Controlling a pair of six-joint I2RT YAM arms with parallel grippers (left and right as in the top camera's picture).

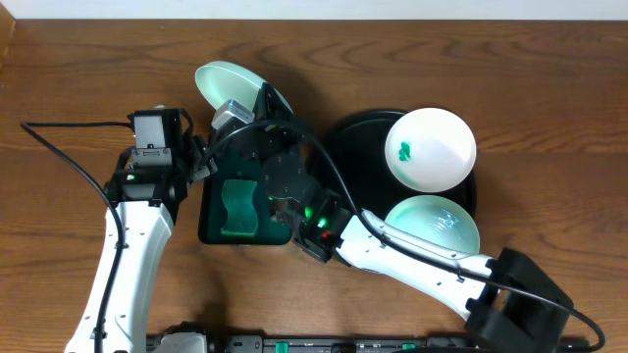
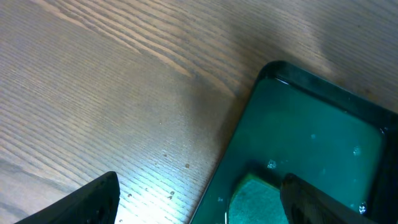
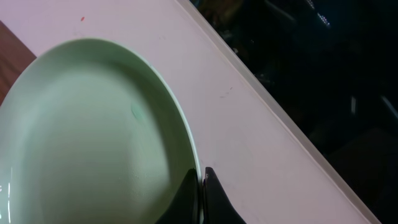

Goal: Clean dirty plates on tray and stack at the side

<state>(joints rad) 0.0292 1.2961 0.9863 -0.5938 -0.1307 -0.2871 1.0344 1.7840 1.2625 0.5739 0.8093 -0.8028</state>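
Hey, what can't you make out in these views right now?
Right wrist: the held plate, pinched at its rim by the shut right hand, runs off the left and bottom edges. Its faint mark is too blurred to call a smear.
Overhead: the right arm covers that grip and the left rim of the black tray.
Left wrist: the sponge is cut by the bottom edge and sits partly behind the open left hand.

table [image 1: 78, 78]: bears everything listed but the third plate.
tray [image 1: 343, 137]: on the table, right of centre.
rear plate [image 1: 430, 149]: on the tray, far side.
front plate [image 1: 432, 224]: on the tray, near side, just before the rear plate.
rectangular tray [image 1: 211, 211]: on the table, just left of the tray.
sponge [image 1: 238, 208]: in the rectangular tray.
third plate [image 1: 228, 86]: behind the rectangular tray, tilted, its rim in the right gripper [image 3: 202, 180].
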